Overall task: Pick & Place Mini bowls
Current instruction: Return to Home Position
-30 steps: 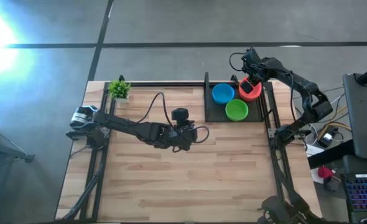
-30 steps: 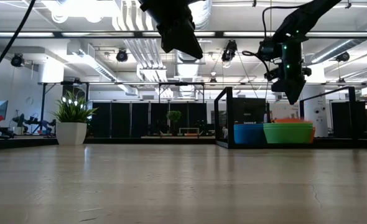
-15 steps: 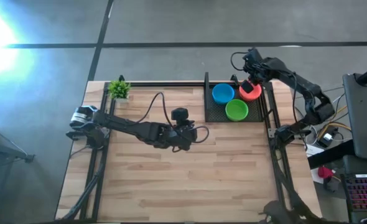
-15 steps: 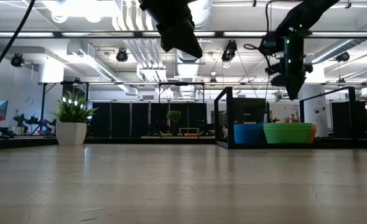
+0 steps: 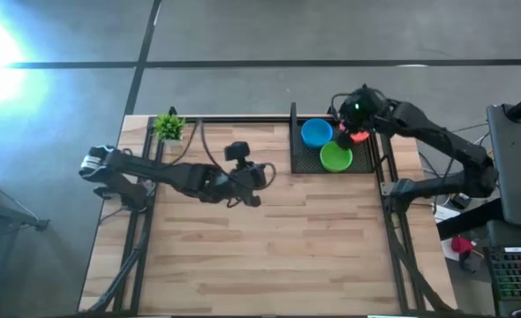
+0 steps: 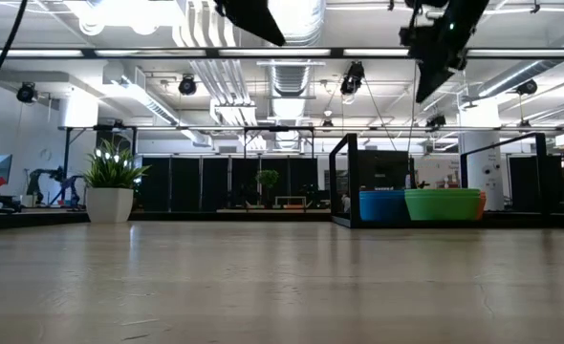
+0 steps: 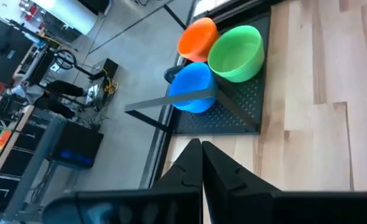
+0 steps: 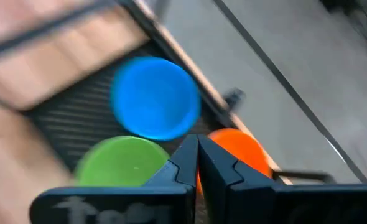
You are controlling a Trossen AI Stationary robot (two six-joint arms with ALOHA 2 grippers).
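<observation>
Three stacks of mini bowls stand in a black tray (image 5: pixel 306 164) at the table's far right: blue (image 5: pixel 316 132), green (image 5: pixel 336 157) and orange (image 5: pixel 360 136). My right gripper (image 5: pixel 345 126) hangs shut and empty above the tray; its wrist view looks past the fingers (image 8: pixel 197 147) at the blue bowl (image 8: pixel 155 96), green bowl (image 8: pixel 121 162) and orange bowl (image 8: pixel 242 152). My left gripper (image 5: pixel 260 173) is shut and empty, high over the table's middle, left of the tray, pointing (image 7: pixel 201 149) toward the bowls (image 7: pixel 236 53).
A small potted plant (image 5: pixel 168 126) stands at the far left corner. The tray has a raised black frame (image 6: pixel 344 182) on its left side. Bare wooden tabletop (image 5: pixel 269 247) spreads across the middle and near side. Cables and equipment lie beyond the right edge.
My right gripper has risen from just over the orange bowls, tipped back and shut with nothing in it; the bowls stay in the tray. My left gripper has risen, drawn a little toward the far edge and shut.
</observation>
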